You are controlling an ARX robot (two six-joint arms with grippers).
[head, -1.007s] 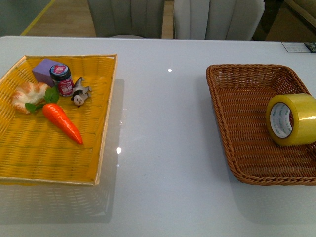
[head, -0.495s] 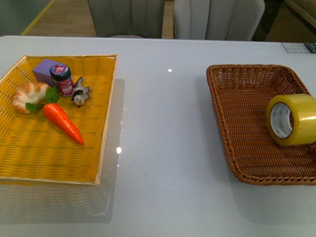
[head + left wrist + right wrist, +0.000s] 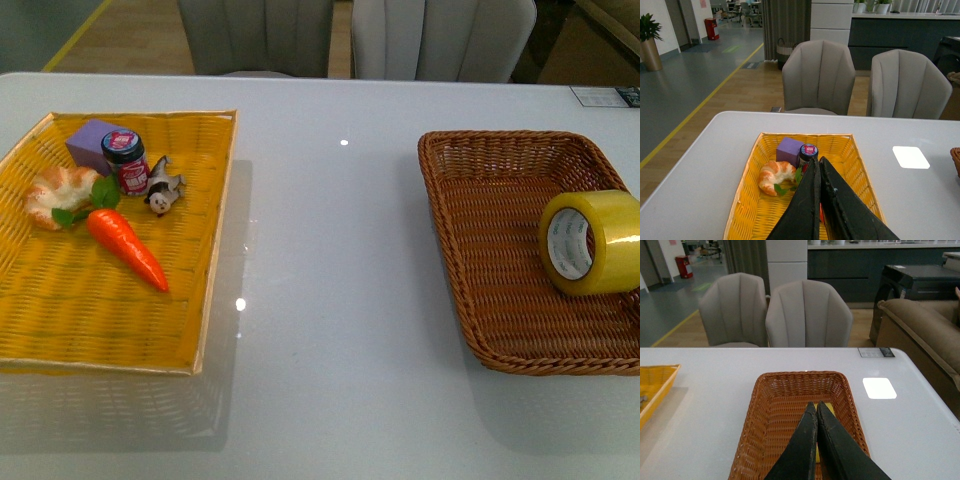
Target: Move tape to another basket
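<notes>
Nothing has shifted over the last second, so I log the task as unstarted: tape (image 3: 590,242) on edge at the right of the brown basket (image 3: 480,150), left gripper (image 3: 818,162) and right gripper (image 3: 817,407) both pinched together, holding nothing.

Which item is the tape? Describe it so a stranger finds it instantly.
On the white table, look to the brown wicker basket on the right. The tape stands on edge against its right side: a yellowish translucent roll with a white printed core, the only thing in that basket.
</notes>
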